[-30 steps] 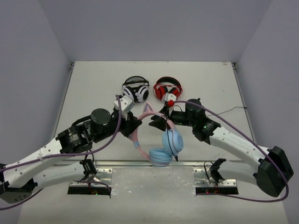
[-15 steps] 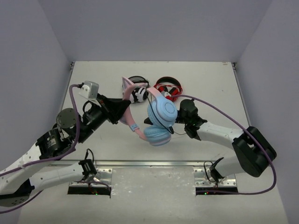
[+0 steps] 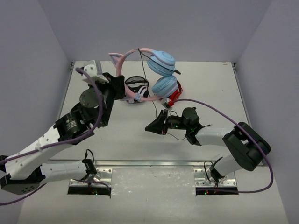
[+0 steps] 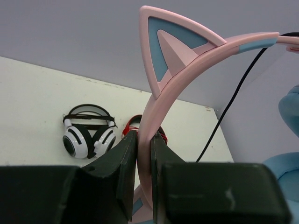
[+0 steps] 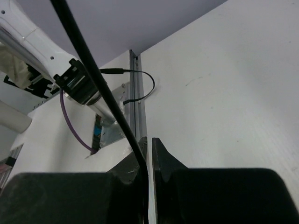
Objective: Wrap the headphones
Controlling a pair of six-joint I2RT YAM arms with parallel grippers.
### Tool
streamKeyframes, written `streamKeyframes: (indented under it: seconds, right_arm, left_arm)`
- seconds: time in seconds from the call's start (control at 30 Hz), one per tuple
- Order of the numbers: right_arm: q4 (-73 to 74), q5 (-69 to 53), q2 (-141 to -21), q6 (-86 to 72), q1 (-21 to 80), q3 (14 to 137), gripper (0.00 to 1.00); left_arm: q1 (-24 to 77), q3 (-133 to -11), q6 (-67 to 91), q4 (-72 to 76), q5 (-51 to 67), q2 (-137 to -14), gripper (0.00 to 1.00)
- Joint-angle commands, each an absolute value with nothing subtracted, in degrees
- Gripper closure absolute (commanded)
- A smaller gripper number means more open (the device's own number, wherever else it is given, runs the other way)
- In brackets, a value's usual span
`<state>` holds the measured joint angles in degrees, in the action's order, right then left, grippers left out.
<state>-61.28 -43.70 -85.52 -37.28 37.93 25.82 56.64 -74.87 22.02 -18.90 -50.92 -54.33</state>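
- A white table (image 3: 210, 79) sits boxed in by pale grey walls (image 3: 140, 28), with both arms reaching over it from the near edge.
- The headphones (image 3: 161, 63) are held in the air above the far part of the table. The band arches upward and the two blue earcups (image 3: 164, 86) hang at its right end, one above the other.
- Their thin black cable (image 3: 154, 100) crosses the top of the band and drops in a straight line toward the table's middle.
- The left gripper (image 4: 144, 149) pinches the pink headband (image 4: 201, 46) just below a cat ear (image 4: 173, 46), one finger pressed on each side.
- The right gripper (image 5: 147, 154) sits low, fingers squeezed together on the cable running between them.
- The white-and-black headphones (image 4: 88, 130) and the red-and-black headphones (image 3: 175, 95) lie on the table beneath the lifted set.
- The cable looks to have little slack, so spreading the arms further could drag it through the fingers or strain its joint.
- The hold on the smooth curved band is narrow, so swinging earcups might twist it loose.
- A drooping loop could also snag the two sets below.
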Motion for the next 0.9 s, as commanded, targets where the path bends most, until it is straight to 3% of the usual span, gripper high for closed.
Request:
streamKeyframes:
  seconds: [0.0, 0.1, 0.23, 0.43, 0.63, 0.87]
  right_arm:
    - [-68.6, -45.1, -83.0, -40.2, 38.8, 23.7, 0.90]
    - [-67.2, -45.0, -80.6, -40.0, 39.1, 22.2, 0.88]
    - [-58.9, -42.3, -75.3, -36.1, 39.5, 20.2, 0.99]
    - [-41.5, -36.1, -66.9, -28.8, 43.6, 19.4, 0.98]
    - [-19.3, -27.6, -59.4, -20.0, 49.6, 27.1, 0.98]
    - [-7.1, -22.8, -59.9, -15.9, 51.9, 34.8, 0.99]
  left_arm:
    - [54.8, -81.5, 22.0, -12.2, -57.4, -58.3, 0.99]
    - [51.5, -84.5, 23.2, -13.9, -54.0, -62.1, 1.00]
    - [45.7, -85.5, 27.3, -17.3, -52.1, -65.5, 1.00]
    - [41.2, -85.3, 32.2, -17.0, -53.0, -70.3, 1.00]
    - [41.2, -84.7, 36.0, -20.2, -61.9, -74.4, 1.00]
    - [40.3, -80.7, 44.6, -23.6, -58.5, -74.5, 1.00]
